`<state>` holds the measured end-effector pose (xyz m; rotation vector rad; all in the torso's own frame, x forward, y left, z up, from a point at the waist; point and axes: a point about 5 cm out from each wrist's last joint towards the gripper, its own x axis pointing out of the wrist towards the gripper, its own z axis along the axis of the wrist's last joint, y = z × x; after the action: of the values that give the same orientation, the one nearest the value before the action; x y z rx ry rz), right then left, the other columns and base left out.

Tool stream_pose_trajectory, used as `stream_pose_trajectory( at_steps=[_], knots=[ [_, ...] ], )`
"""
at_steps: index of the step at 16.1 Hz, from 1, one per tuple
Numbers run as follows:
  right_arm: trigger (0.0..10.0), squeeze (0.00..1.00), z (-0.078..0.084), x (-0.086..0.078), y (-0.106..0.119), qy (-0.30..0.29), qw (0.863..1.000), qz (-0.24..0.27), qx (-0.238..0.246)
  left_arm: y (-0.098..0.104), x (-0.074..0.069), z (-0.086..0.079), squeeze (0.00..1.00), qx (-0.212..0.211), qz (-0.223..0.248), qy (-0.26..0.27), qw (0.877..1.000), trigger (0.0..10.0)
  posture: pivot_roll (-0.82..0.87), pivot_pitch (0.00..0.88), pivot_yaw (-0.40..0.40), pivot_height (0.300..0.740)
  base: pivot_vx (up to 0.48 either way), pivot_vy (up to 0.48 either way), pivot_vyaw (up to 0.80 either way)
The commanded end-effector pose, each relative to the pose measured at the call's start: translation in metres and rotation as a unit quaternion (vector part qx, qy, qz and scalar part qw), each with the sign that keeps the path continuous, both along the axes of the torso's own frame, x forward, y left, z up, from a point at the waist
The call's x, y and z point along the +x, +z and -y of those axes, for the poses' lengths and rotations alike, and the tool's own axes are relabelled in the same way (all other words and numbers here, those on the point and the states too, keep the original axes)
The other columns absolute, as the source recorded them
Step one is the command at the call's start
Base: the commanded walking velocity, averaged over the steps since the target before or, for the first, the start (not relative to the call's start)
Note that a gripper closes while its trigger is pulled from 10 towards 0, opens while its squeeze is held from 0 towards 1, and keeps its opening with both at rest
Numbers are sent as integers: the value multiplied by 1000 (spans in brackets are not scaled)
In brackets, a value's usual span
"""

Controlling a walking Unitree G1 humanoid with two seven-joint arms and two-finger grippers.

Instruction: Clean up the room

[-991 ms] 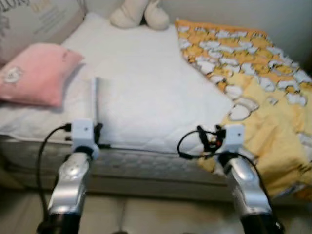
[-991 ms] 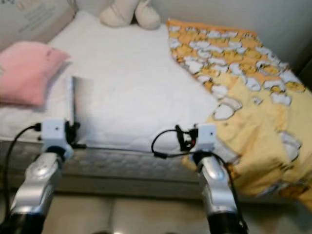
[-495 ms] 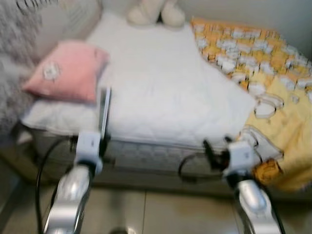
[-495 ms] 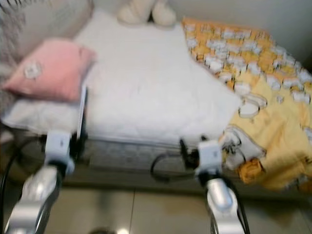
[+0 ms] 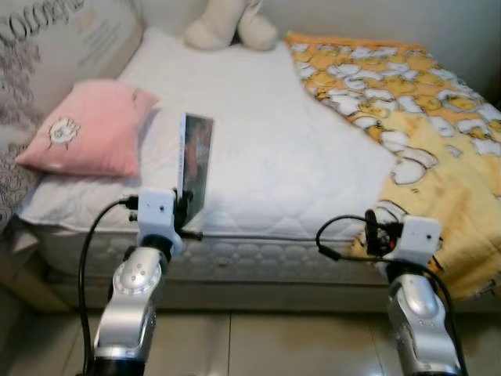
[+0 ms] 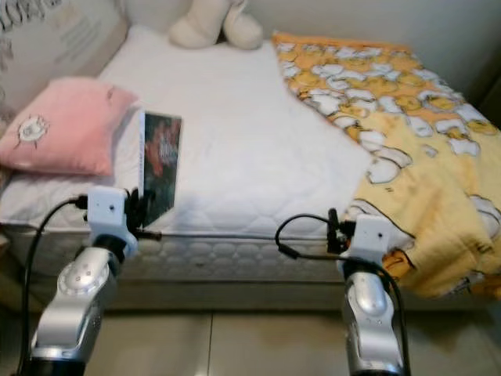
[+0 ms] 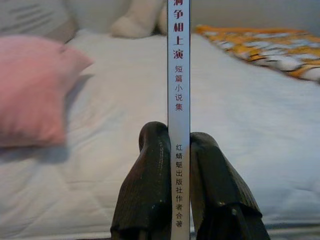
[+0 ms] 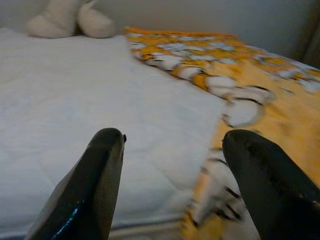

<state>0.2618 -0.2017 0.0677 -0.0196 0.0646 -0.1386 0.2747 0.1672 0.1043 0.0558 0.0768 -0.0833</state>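
Note:
My left gripper (image 7: 177,142) is shut on a thin book (image 5: 195,162) with a dark cover and a white spine (image 7: 178,100), held upright over the near edge of the bed (image 5: 250,149). In the right eye view the book (image 6: 159,164) stands just in front of the pink pillow (image 6: 59,125). My right gripper (image 8: 172,145) is open with nothing between its fingers, and it is raised before the bed's near edge beside the yellow patterned blanket (image 5: 423,133). The right arm (image 5: 411,258) reaches up from the floor side.
A cream plush toy (image 5: 231,23) sits at the far end of the white mattress. A large printed cushion (image 5: 55,47) leans along the left side. The yellow blanket hangs over the bed's right edge. Pale tiled floor (image 5: 258,345) lies below the arms.
The camera has shifted and steadied, so the picture is sharper. The book in my left gripper now shows its dark cover instead of being edge-on. Both arms stay raised before the bed.

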Motion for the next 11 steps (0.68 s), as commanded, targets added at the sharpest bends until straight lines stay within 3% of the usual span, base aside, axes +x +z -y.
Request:
stream_pose_trajectory(
  at_steps=[1,11],
  knots=[
    [10000,0,-4,8,7,17,1000,14,2,6,5,-3,0,-4,13,9,1000,10000,8,0,-45,740,442,0,0],
    [10000,0,-21,8,8,75,997,10,4,5,22,-14,0,-1,8,10,1000,10000,0,0,-41,740,440,0,0]
  ],
)
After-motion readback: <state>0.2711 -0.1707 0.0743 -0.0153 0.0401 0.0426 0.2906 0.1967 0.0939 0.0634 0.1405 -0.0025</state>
